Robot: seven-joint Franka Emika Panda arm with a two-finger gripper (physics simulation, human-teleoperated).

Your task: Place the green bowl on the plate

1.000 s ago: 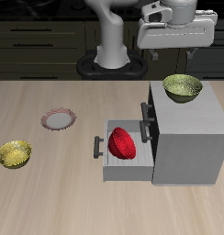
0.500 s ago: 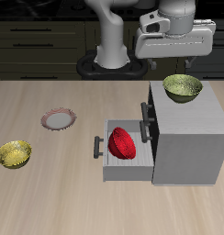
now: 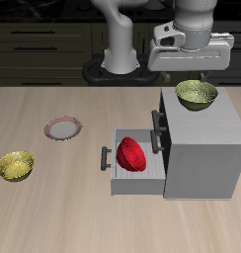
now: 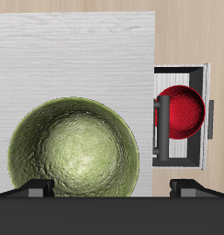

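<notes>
The green bowl (image 4: 74,150) is seen from straight above, resting on the pale grey top of a cabinet (image 4: 77,55), its speckled olive inside ringed by a darker rim. Beside the cabinet, an open drawer (image 4: 183,73) is shown, with a red bowl (image 4: 182,112) lying in it and a dark handle bar across part of it. Light wooden bench (image 4: 192,32) is seen past the cabinet's edge. The pincer (image 4: 112,187) is set wide apart, its two dark fingertips (image 4: 36,188) showing clear of the green bowl.
</notes>
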